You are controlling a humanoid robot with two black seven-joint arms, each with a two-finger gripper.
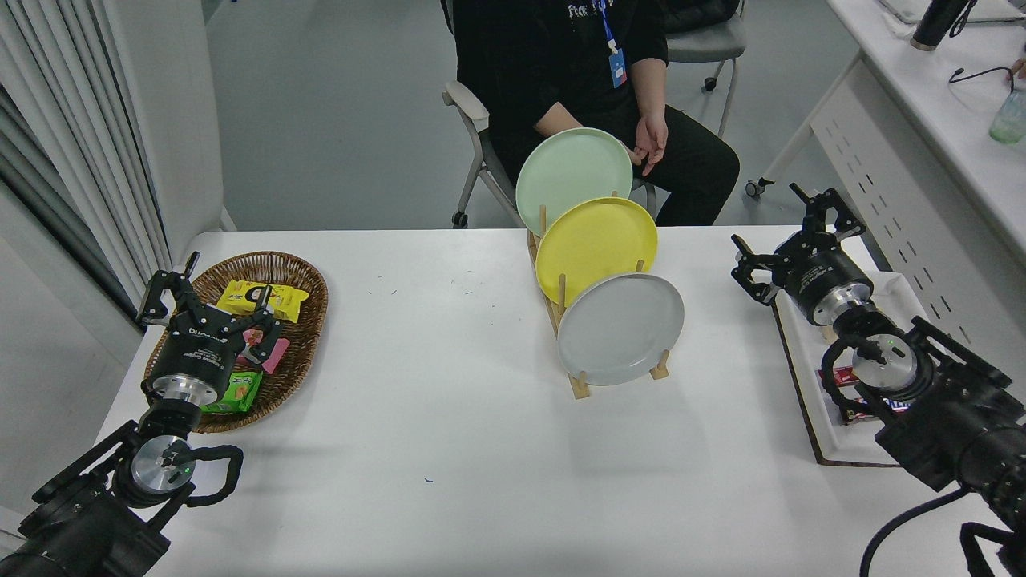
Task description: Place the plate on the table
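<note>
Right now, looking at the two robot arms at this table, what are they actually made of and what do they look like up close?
Both arms are black and chunky, built of jointed blocks. Each has a shiny silver ring at the wrist and a round silver disc with a small green light. The left gripper and right gripper have thin, black, claw-like fingers. Small white lettering marks each wrist, and black cables loop beside the joints.
</note>
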